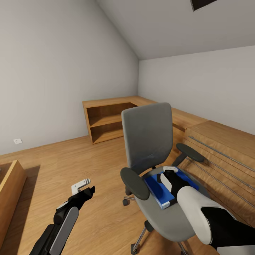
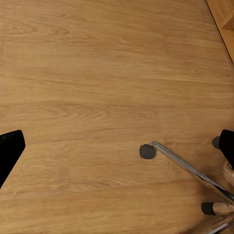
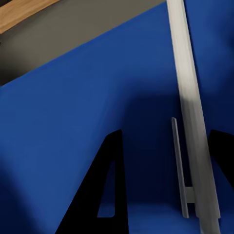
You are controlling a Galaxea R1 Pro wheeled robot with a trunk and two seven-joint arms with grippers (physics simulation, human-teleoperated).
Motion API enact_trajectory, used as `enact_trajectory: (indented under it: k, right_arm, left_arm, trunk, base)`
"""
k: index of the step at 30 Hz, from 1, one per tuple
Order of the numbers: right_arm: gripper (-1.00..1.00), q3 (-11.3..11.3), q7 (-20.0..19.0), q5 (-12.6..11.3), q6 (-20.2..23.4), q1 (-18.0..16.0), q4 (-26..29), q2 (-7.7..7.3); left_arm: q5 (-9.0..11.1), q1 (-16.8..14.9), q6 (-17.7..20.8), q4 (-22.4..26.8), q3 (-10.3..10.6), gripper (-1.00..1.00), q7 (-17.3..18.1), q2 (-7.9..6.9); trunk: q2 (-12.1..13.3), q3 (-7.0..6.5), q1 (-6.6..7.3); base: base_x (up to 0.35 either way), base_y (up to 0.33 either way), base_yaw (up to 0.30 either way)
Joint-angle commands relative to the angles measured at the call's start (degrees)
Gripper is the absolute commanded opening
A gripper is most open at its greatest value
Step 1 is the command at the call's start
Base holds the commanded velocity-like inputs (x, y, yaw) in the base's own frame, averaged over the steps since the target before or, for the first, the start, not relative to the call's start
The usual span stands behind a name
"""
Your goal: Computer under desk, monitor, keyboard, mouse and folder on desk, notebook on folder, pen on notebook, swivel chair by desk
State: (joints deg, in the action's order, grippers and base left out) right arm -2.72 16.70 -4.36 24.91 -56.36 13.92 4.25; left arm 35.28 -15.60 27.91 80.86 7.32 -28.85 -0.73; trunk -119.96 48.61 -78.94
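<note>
- A light-wood unit (image 1: 9, 187) shows at the far left edge of the head view, standing on the wooden floor (image 1: 71, 159).
- The left gripper (image 1: 86, 190) hangs over bare floor, left of the swivel chair (image 1: 147, 138); its fingers are spread wide apart and hold nothing. In the left wrist view the dark fingertips (image 2: 9, 151) sit at opposite edges, with a chrome leg and castor (image 2: 146, 151) of the chair between them.
- An open light-wood shelf unit (image 1: 106, 122) stands against the back wall, behind the chair.
- The swivel chair faces away from the shelves, and the blue folder (image 1: 157, 186) lies flat on its grey seat, between the black armrests.
- The right gripper (image 1: 170, 176) is down on the folder. In the right wrist view its black fingers (image 3: 105, 190) stand apart over the blue cover (image 3: 73, 122); whether they grip it cannot be told.
- A long light-wood drawer unit (image 1: 219, 148) runs along the right wall.
</note>
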Motion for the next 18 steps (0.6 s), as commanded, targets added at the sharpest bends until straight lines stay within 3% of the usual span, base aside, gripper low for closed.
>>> enact_trajectory:
  k: [1,18]
  right_arm:
    - [-1.00,-0.8,0.3,-1.5,0.0,0.0,-1.4,0.05]
    - [-1.00,-0.8,0.3,-1.6,0.0,0.0,-1.4,-0.03]
  left_arm:
    - [0.6,0.0,0.0,0.1,0.1,1.00,-0.6,-0.06]
    - [0.7,0.0,0.0,0.0,0.1,1.00,-0.6,0.07]
  trunk:
    - [0.0,0.07,0.00]
    - [0.0,0.07,0.00]
  base:
    - [0.000,0.000,0.000]
    - [0.000,0.000,0.000]
